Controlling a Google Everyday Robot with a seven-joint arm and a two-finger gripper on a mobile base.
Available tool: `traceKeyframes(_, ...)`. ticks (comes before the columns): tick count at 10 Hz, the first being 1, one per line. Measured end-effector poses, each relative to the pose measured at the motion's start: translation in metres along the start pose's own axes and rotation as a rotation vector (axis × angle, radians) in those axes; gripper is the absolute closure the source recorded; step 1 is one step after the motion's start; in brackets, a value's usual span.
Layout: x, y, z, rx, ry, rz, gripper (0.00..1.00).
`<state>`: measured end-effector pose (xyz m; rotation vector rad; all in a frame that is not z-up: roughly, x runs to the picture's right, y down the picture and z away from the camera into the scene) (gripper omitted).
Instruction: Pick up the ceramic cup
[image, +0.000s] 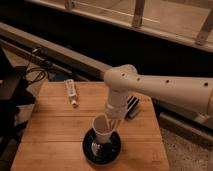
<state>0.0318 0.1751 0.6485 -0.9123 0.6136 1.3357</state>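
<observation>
Cream-white ceramic cup (103, 129), small, round and slightly tapered, its pale interior facing the viewer; it sits tilted above the black saucer (101, 148), apparently clear of the saucer's floor, though whether its base has fully left the dish cannot be told. Gripper (111, 124) at the end of the white arm (165, 90), directly over the saucer at the near edge of the wooden table (55, 130); the fingers appear clamped on the cup's rim and wall, one finger seemingly inside the mouth.

Progress, as a judgement: the grasp looks made and the lift begun. What remains is to raise the cup well clear of the saucer and hold it steady.

Materials and shapes: the table top is warm, planked wood with a matte grain. The saucer is a glossy black disc, wider than the cup, with a shallow raised rim. The arm is smooth white plastic, cylindrical, with a rounded elbow joint. A slim white tube-like object (71, 92) lies at the far side of the table, well apart from the cup; a small dark object (133, 106) lies just behind the arm's wrist.
</observation>
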Motion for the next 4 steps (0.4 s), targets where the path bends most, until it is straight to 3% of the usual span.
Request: traceKeyframes(4,-0.0001,0.0007,-0.0067,0.003,-0.008,-0.01,0.85)
